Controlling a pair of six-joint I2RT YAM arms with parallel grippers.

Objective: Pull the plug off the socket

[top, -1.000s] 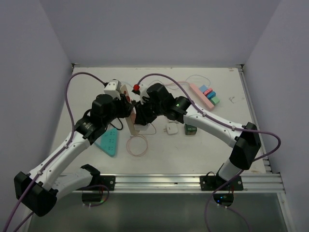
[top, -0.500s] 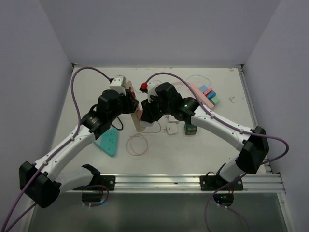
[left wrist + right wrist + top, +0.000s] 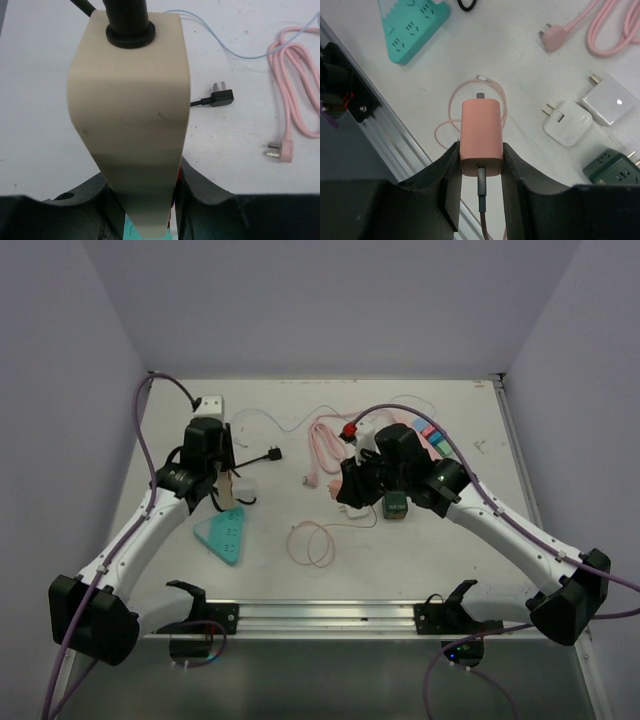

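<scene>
Top external: a second ago we had both arms meeting mid-surface (image 3: 400, 560), plug seated in socket. Now they're well apart. Left jaws clamp the beige socket strip (image 3: 130, 115) on the left side. Right jaws pinch the pink plug (image 3: 480, 132), held off the surface on the right. Plug's out, so we judge the pull done.
</scene>
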